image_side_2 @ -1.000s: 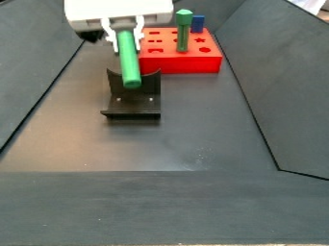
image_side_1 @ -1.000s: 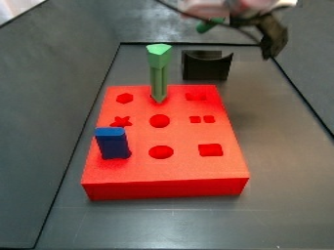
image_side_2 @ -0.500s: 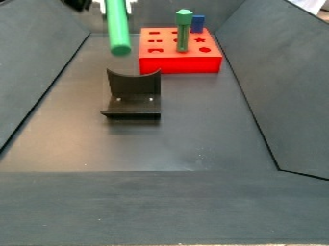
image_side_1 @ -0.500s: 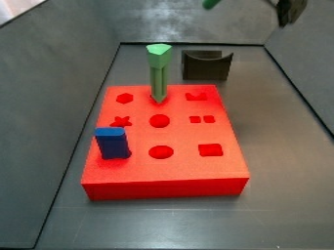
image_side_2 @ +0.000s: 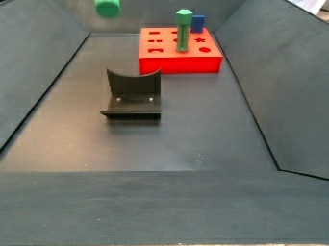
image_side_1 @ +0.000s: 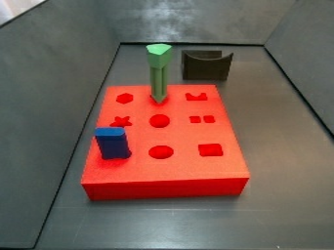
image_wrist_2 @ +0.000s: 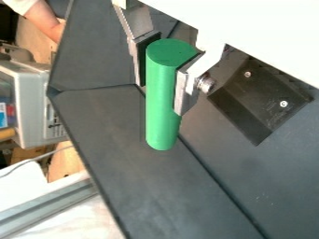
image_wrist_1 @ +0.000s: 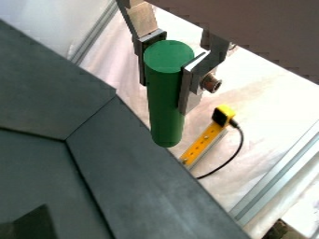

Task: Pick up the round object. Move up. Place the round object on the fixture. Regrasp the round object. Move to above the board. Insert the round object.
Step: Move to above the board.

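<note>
Gripper (image_wrist_1: 173, 56) clamped on the round object (image_wrist_1: 170, 91), seen in both wrist views; silver finger plates (image_wrist_2: 187, 82) press its sides near the upper flat end, the rest of the peg hanging free below them. Gripper body itself is outside both side views.

Round object: dull-green smooth cylinder, flat circular end face, matte skin with no markings (image_wrist_2: 163, 93). In a side view only its lower tip (image_side_2: 108, 8) shows at the top edge of the picture, well above the floor and off to the side of the fixture (image_side_2: 133, 94).

Fixture: dark block with a curved notch in its upright part, on a flat base plate; stands on the dark floor, apart from the board (image_side_2: 193, 61). In a side view it sits just behind the board's far edge (image_side_1: 206, 65).

Board (image_side_1: 163, 168): thick red slab, shaped cut-outs in a grid (circles, star, squares among them). A green peg with a brighter angular top (image_side_1: 158, 70) stands upright in a back-row hole; a blue block (image_side_1: 112, 143) stands in a hole at the near left.

Change since half a second ago: peg and gripper have risen, so the long green shaft visible then is now cut to a tip. Board, fixture and other pieces unmoved.
</note>
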